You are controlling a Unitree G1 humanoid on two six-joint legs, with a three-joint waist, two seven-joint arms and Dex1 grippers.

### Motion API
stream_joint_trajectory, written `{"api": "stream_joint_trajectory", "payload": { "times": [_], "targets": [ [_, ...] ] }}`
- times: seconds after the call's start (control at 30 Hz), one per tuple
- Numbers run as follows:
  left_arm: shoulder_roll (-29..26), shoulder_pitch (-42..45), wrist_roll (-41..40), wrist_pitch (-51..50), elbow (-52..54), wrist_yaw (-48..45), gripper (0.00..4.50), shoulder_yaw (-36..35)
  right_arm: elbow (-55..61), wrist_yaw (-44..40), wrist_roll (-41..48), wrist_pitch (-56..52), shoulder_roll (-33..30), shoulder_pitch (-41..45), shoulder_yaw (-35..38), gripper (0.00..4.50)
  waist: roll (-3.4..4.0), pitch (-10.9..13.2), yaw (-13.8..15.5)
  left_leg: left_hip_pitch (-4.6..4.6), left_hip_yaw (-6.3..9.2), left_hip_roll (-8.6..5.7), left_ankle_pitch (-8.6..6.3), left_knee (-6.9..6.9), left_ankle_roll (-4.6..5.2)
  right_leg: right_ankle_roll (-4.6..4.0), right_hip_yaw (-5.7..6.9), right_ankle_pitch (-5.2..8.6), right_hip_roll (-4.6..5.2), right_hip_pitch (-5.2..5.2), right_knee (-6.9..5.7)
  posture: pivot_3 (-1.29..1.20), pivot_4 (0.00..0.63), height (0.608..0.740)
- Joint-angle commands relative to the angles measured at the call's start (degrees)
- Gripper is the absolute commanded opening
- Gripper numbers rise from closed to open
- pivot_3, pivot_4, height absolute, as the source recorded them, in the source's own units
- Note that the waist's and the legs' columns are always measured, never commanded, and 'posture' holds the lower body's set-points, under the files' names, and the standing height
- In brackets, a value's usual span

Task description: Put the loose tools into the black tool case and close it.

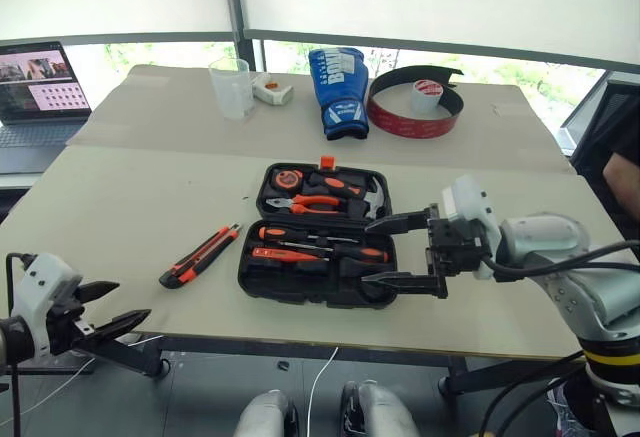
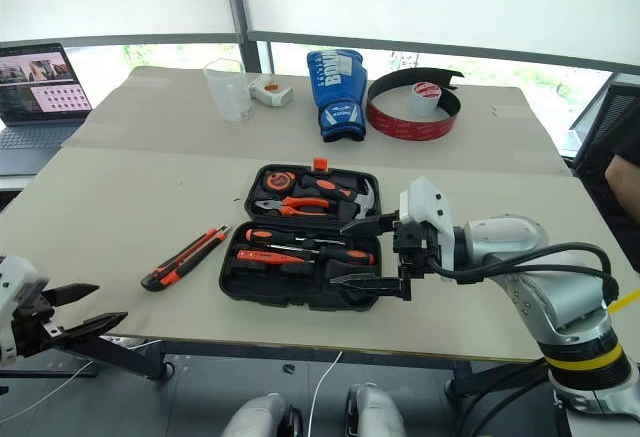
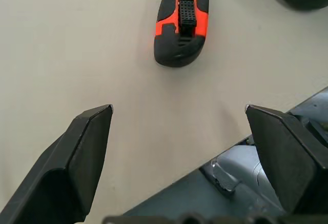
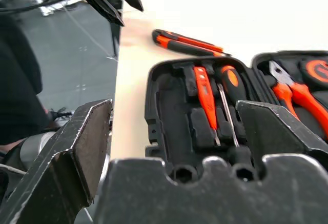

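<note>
You are holding the right end effector spread beside the open tool case at frame centre, ready to work inside it. The left end effector, also spread and empty, is waiting lower left; the utility knife is lying loose on the tabletop.

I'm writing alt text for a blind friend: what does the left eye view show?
An open black tool case lies on a beige table, an orange-black utility knife loose on the table to its left. The right gripper hovers open at the case's right edge; the left gripper is open off the table's near left corner.
</note>
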State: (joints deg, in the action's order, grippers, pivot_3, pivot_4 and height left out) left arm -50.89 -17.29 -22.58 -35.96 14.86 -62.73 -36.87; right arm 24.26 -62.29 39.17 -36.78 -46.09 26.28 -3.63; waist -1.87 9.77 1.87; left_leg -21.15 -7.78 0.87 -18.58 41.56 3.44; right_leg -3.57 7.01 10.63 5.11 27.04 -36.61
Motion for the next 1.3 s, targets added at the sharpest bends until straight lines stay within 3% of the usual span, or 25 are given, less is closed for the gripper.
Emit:
{"api": "stream_joint_trajectory", "payload": {
  "times": [0.03,0.33,0.47,0.57,0.73,0.87,1.0,1.13,1.3],
  "targets": [
    [-3.00,5.71,0.28,0.19,-0.85,1.24,4.44,5.52,1.76,-0.12,-0.05,0.81,0.22,0.35,0.69,4.50,0.00,0.00,0.25,-0.01,0.00,-0.01,0.00,0.00,0.00,0.00,0.00,-0.01,0.01,0.00,0.00,0.00,0.150,0.727],
    [-5.32,27.25,9.08,-0.16,-17.06,2.54,4.44,29.67,8.11,3.42,0.40,-0.62,-0.06,-4.41,1.79,4.50,0.02,-0.01,0.01,0.02,-0.11,-0.05,0.13,-0.25,0.17,-0.23,0.05,-0.15,-0.03,0.02,-0.02,0.00,0.150,0.727],
    [-4.68,31.14,11.12,1.40,-20.82,1.79,4.44,34.45,9.71,4.70,0.42,-0.71,-0.35,-5.89,2.30,4.50,0.29,-0.14,0.03,0.09,-0.17,-0.06,0.14,-0.26,0.16,-0.02,0.00,-0.03,-0.01,-0.01,-0.05,0.00,0.150,0.727],
    [-4.25,31.90,10.68,2.60,-22.14,0.91,3.74,34.96,10.51,5.68,0.59,-0.83,-0.57,-6.84,2.93,4.50,0.44,-0.23,0.21,0.13,-0.17,-0.06,0.15,-0.25,0.14,0.00,-0.01,-0.01,0.00,-0.02,-0.07,0.00,0.150,0.727],
    [-4.89,34.57,5.96,2.49,-23.46,-1.40,1.80,29.95,11.24,6.40,2.11,-1.95,-1.58,-8.99,4.75,4.50,0.47,-0.26,0.16,0.12,-0.16,-0.05,0.17,-0.25,0.17,0.00,-0.02,-0.01,0.00,-0.02,-0.05,0.00,0.150,0.727],
    [-6.72,44.44,0.96,2.24,-21.95,-6.12,1.75,28.01,12.81,4.86,3.54,-2.56,-4.25,-12.34,7.17,4.50,0.11,-0.05,0.57,-0.11,0.00,-0.05,0.31,-0.16,0.40,0.00,0.14,-0.01,-0.01,0.08,-0.04,0.00,0.150,0.727],
    [-7.56,48.04,-1.84,3.36,-16.00,-14.47,1.75,32.40,13.10,4.84,2.05,-1.11,-5.48,-14.45,7.84,4.50,0.08,-0.05,0.14,-0.13,-0.01,-0.06,0.29,-0.06,0.45,0.05,0.15,0.00,0.02,-0.02,0.04,0.00,0.150,0.727],
    [-7.74,48.57,2.48,12.00,-11.41,-23.35,1.75,41.79,13.62,5.61,1.50,-0.67,-5.52,-16.01,8.30,4.50,0.09,-0.05,-0.36,-0.05,-0.20,-0.09,0.26,-0.08,0.50,0.12,0.07,0.04,0.02,-0.04,0.02,0.00,0.150,0.727],
    [-3.44,53.77,8.64,20.95,-17.84,-28.30,1.75,50.73,14.87,7.93,0.95,-0.72,-4.82,-17.21,8.69,4.50,0.08,-0.05,-0.61,-0.04,-0.21,-0.04,0.32,-0.06,0.41,0.10,0.04,0.08,-0.08,-0.02,-0.08,0.00,0.150,0.727]
  ]
}}
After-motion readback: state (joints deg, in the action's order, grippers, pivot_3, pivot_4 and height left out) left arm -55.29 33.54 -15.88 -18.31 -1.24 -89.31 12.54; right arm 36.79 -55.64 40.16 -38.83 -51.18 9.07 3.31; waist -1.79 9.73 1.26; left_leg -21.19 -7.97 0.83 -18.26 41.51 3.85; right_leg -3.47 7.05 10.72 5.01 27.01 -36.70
